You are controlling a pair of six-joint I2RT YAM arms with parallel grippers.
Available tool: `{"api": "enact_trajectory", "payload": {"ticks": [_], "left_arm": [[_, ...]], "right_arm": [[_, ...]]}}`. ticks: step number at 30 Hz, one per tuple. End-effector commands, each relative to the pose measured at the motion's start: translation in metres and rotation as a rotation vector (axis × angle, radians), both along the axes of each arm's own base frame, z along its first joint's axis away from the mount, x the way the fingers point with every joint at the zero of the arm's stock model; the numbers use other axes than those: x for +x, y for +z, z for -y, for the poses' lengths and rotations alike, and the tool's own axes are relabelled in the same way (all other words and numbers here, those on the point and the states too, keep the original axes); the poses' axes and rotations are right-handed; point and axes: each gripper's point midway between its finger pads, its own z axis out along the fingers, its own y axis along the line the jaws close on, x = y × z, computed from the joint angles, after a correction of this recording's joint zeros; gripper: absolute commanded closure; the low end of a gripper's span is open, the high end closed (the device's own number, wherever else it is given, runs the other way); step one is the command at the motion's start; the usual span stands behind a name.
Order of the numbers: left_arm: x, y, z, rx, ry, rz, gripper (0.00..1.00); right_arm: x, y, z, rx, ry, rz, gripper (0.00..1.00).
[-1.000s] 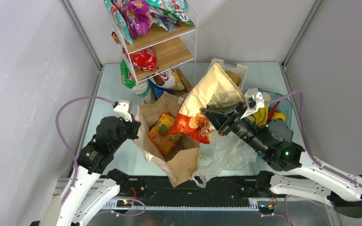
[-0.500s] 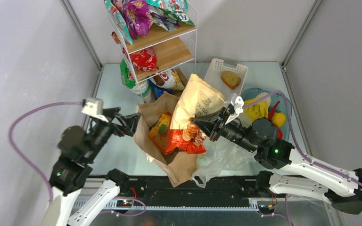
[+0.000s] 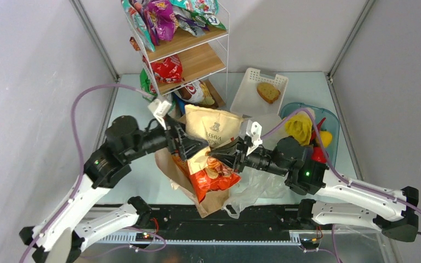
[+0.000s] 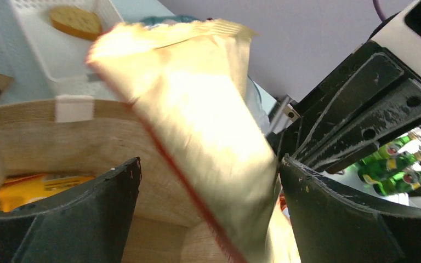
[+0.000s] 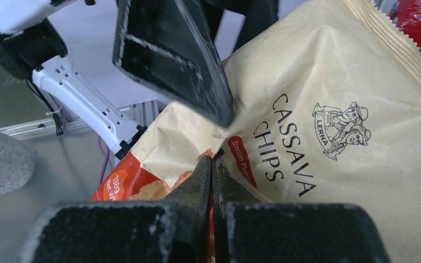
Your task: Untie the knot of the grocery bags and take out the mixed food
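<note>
Your right gripper point(image 3: 226, 159) point(image 5: 212, 167) is clenched on the cassava chips packet point(image 3: 214, 131) point(image 5: 318, 120), its two fingertips pressed together on a fold of the cream wrapper just beside the printed name, where the cream gives way to orange-red. The packet fans out from that pinch, up and away from the fingertips, and its red lower end hangs below them. Directly across from the right gripper, your left gripper point(image 3: 189, 145) point(image 4: 208, 181) stands released, jaws spread wide with the same packet point(image 4: 197, 109) running between them. In the left wrist view the packet lies close to one finger and well clear of the other; whether it touches the near one you cannot tell. From the right wrist view one of those left fingers point(image 5: 170, 60) crosses over the packet just above the pinch. Under both grippers sits the brown paper bag point(image 3: 211, 197) point(image 4: 60, 131), mouth open, with an orange packet point(image 3: 182, 163) point(image 4: 38, 183) inside it, below the left gripper's fingers. Beneath the right wrist the clear plastic bag point(image 3: 260, 183) lies crumpled on the table against the paper bag. Behind the right gripper, past its wrist, the blue-tinted tub point(image 3: 331, 148) holds a yellow fruit point(image 3: 299, 127). Farther out, beyond the packet's top edge, the white basket point(image 3: 249, 93) point(image 4: 49, 49) carries the bread slice point(image 3: 268, 92) point(image 4: 77, 21), and the shelf rack point(image 3: 189, 55) stands beyond the left gripper.
</note>
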Motion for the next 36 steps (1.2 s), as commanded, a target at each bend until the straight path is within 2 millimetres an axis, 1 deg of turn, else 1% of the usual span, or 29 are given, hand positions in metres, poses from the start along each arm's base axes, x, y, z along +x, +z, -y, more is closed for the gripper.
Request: {"api": "enact_trajectory", "payload": {"ticks": [1, 3, 5, 6, 7, 8, 9, 10, 11, 12, 13, 14, 15, 17, 19, 20, 23, 24, 25, 26, 27, 28, 29, 30, 32, 33, 34, 35, 36], "left_arm": [[-0.002, 0.010, 0.023, -0.044, -0.055, -0.006, 0.00], [0.004, 0.007, 0.026, -0.046, -0.035, -0.023, 0.01], [0.009, 0.004, 0.027, -0.047, -0.013, -0.029, 0.13], [0.011, 0.004, 0.027, -0.049, -0.006, -0.030, 0.34], [0.013, 0.001, 0.026, -0.050, 0.008, -0.036, 0.44], [0.013, 0.003, 0.025, -0.057, 0.014, -0.033, 0.62], [0.016, 0.001, 0.023, -0.060, 0.036, -0.036, 0.71], [0.018, 0.004, 0.019, -0.070, 0.062, -0.027, 0.85], [0.019, 0.004, 0.016, -0.078, 0.078, -0.032, 0.91], [0.019, 0.010, 0.010, -0.104, 0.110, -0.026, 0.98], [0.017, 0.016, 0.005, -0.128, 0.127, -0.019, 0.99], [0.018, 0.022, 0.001, -0.166, 0.150, -0.023, 1.00], [0.014, 0.030, -0.004, -0.199, 0.158, -0.015, 1.00], [0.009, 0.048, -0.011, -0.281, 0.170, -0.012, 1.00], [0.004, 0.068, -0.017, -0.368, 0.174, -0.007, 1.00], [0.002, 0.074, -0.019, -0.407, 0.176, -0.025, 1.00], [-0.003, 0.097, -0.027, -0.518, 0.177, -0.021, 1.00], [-0.004, 0.104, -0.029, -0.551, 0.177, -0.023, 1.00], [-0.005, 0.109, -0.032, -0.581, 0.188, -0.025, 1.00], [-0.007, 0.113, -0.035, -0.597, 0.187, -0.023, 1.00], [-0.004, 0.118, -0.040, -0.627, 0.215, -0.027, 1.00], [-0.005, 0.121, -0.043, -0.646, 0.220, -0.026, 1.00], [-0.006, 0.127, -0.046, -0.676, 0.223, -0.030, 1.00], [-0.008, 0.132, -0.049, -0.698, 0.222, -0.026, 1.00], [-0.010, 0.139, -0.053, -0.735, 0.222, -0.037, 1.00], [-0.011, 0.142, -0.055, -0.750, 0.222, -0.040, 1.00], [-0.012, 0.145, -0.057, -0.760, 0.227, -0.039, 1.00], [-0.014, 0.148, -0.060, -0.771, 0.227, -0.036, 1.00], [-0.014, 0.151, -0.063, -0.781, 0.237, -0.034, 1.00]], "right_arm": [[-0.013, 0.029, -0.005, 0.067, 0.059, 0.095, 1.00], [-0.012, 0.025, -0.007, 0.047, 0.059, 0.101, 1.00], [-0.011, 0.022, -0.008, 0.032, 0.053, 0.109, 1.00], [-0.010, 0.020, -0.008, 0.025, 0.043, 0.108, 1.00], [-0.009, 0.018, -0.009, 0.016, 0.039, 0.113, 1.00], [-0.007, 0.018, -0.007, 0.013, 0.022, 0.113, 1.00], [-0.008, 0.015, -0.007, -0.001, 0.017, 0.119, 0.95], [-0.006, 0.016, -0.004, -0.004, -0.001, 0.125, 0.87], [-0.008, 0.012, -0.003, -0.025, -0.003, 0.134, 0.68], [-0.007, 0.013, 0.001, -0.027, -0.021, 0.143, 0.55], [-0.010, 0.012, 0.004, -0.041, -0.021, 0.160, 0.32], [-0.012, 0.011, 0.006, -0.049, -0.034, 0.166, 0.23], [-0.011, 0.011, 0.011, -0.062, -0.050, 0.190, 0.09], [-0.011, 0.011, 0.017, -0.082, -0.086, 0.229, 0.02], [-0.008, 0.014, 0.024, -0.099, -0.145, 0.280, 0.01], [-0.014, 0.015, 0.023, -0.110, -0.137, 0.331, 0.01], [-0.015, 0.020, 0.023, -0.127, -0.202, 0.439, 0.01], [-0.023, 0.030, 0.021, -0.103, -0.202, 0.509, 0.01], [-0.024, 0.026, 0.019, -0.110, -0.213, 0.538, 0.01], [-0.029, 0.038, 0.018, -0.065, -0.215, 0.592, 0.01], [-0.037, 0.031, 0.014, -0.062, -0.182, 0.630, 0.01], [-0.038, 0.041, 0.015, -0.021, -0.197, 0.684, 0.01], [-0.040, 0.034, 0.012, -0.034, -0.199, 0.744, 0.01], [-0.040, 0.040, 0.010, -0.003, -0.227, 0.764, 0.01], [-0.029, 0.036, 0.007, -0.030, -0.315, 0.817, 0.01], [-0.027, 0.043, 0.008, -0.012, -0.358, 0.859, 0.01], [-0.024, 0.033, 0.002, -0.043, -0.378, 0.883, 0.01], [-0.021, 0.042, 0.005, -0.018, -0.428, 0.923, 0.01], [-0.019, 0.033, -0.001, -0.049, -0.446, 0.950, 0.01]]}}
